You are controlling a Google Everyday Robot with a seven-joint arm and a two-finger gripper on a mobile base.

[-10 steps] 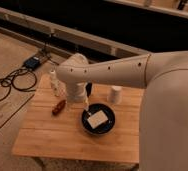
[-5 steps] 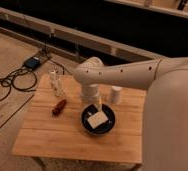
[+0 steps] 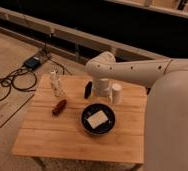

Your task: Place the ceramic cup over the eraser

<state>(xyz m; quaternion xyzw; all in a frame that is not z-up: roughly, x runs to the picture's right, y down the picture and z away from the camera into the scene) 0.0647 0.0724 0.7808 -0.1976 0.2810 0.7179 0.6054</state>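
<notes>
The ceramic cup [image 3: 117,93] is small, white and upright, at the back right of the wooden table [image 3: 62,135]. The eraser [image 3: 88,90] is a small dark oblong block, left of the cup with a gap between them. My gripper [image 3: 103,89] points down from the white arm and hangs between the eraser and the cup, close to the cup's left side. It holds nothing that I can see.
A black bowl [image 3: 86,126] with a flat white square piece [image 3: 97,119] sits in front of the cup. A clear bottle-like object [image 3: 56,83] stands at the back left, with a reddish-brown oblong object [image 3: 59,106] before it. Cables and a box [image 3: 33,62] lie on the floor to the left.
The arm has swung to the right across the back of the table, from over the eraser to beside the cup. The eraser now shows. The objects have not moved.
</notes>
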